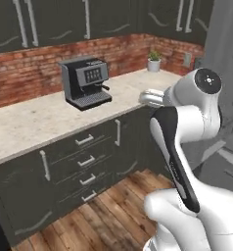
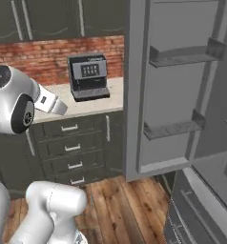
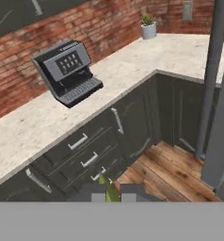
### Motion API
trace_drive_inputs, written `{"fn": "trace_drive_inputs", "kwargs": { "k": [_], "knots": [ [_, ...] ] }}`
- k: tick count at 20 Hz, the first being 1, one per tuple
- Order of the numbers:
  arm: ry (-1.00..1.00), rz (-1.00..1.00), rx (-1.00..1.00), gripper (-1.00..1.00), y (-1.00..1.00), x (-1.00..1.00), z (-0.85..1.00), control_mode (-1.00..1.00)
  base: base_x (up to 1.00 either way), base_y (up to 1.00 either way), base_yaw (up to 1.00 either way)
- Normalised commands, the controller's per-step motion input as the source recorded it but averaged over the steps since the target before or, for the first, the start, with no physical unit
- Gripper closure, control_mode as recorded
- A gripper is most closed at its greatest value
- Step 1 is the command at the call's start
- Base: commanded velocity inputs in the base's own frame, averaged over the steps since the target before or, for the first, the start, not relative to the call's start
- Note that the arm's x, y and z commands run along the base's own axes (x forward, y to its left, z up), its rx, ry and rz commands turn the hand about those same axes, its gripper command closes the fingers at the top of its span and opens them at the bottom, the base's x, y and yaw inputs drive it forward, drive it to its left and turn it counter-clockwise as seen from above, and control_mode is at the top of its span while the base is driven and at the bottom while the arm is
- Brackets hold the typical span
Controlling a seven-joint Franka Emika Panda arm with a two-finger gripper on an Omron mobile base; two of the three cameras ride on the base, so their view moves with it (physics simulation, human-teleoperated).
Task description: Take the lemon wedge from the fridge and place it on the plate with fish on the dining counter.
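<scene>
In the hand view my gripper [image 3: 112, 194] is shut on the lemon wedge [image 3: 109, 187], a tiny yellow-green piece that pokes up between the two dark fingertips [image 3: 93, 193]. It hangs above the wooden floor in front of the wall cabinets. The fridge [image 2: 175, 90] stands open at the right, its grey door with inner shelves swung out toward me. Its door edge also runs down the right of the hand view [image 3: 216, 89]. The plate with fish and the dining counter are out of view.
A dark coffee machine [image 1: 84, 81] sits on the beige wall counter [image 1: 35, 122] against the brick wall. A small potted plant [image 1: 154, 61] stands in the corner. Dark drawers [image 1: 86, 162] lie below the counter, with wooden floor [image 1: 104, 215] in front.
</scene>
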Motion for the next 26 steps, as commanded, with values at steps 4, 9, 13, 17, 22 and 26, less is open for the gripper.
{"fn": "trace_drive_inputs", "kwargs": {
  "k": [4, 9, 13, 17, 22, 26],
  "knots": [
    [0.00, 0.00, 0.00, 1.00, 0.00, 0.00, 0.00, 1.00, 0.00, 0.18, 0.96],
    [0.00, 0.00, 0.00, 1.00, 0.00, 0.00, 0.00, 1.00, 0.00, 0.17, 0.97],
    [0.00, 0.00, 0.00, 1.00, 0.00, 0.00, 0.00, 1.00, 0.00, 0.16, 0.98],
    [0.00, 0.00, 0.00, 1.00, 0.00, 0.00, 0.00, 1.00, 0.00, 0.15, 0.98],
    [0.00, 0.00, 0.00, 1.00, 0.00, 0.00, 0.00, 1.00, 0.00, 0.14, 0.98],
    [0.00, 0.00, 0.00, 1.00, 0.00, 0.00, 0.00, 1.00, 0.00, 0.13, 0.99]
  ]
}}
